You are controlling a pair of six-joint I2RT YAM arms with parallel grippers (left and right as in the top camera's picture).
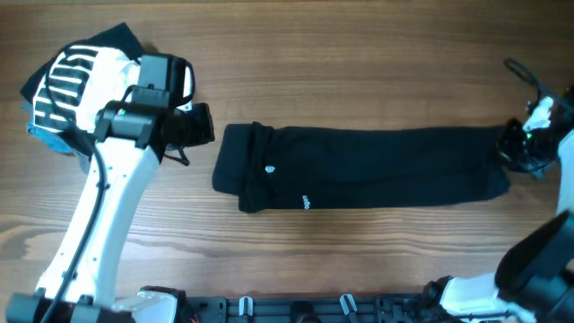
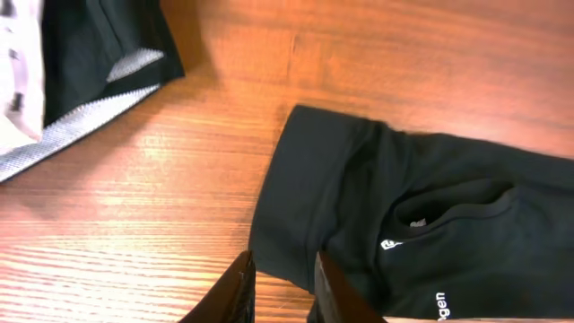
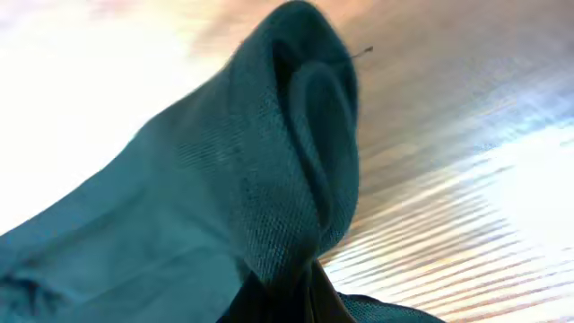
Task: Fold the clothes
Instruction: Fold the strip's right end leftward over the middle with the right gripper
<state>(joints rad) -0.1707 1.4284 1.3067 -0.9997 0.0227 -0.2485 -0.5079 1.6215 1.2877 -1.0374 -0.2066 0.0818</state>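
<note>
Black T-shirt fabric mostly hides the right fingers pinching it (left fingers slightly apart, empty).

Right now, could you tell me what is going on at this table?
Two robot arms are folding a black T-shirt, which lies on the table as a long strip. The right gripper is shut on its right end. The left gripper hovers off its left end, jaws slightly apart, holding nothing. Other garments sit piled far left.
</note>
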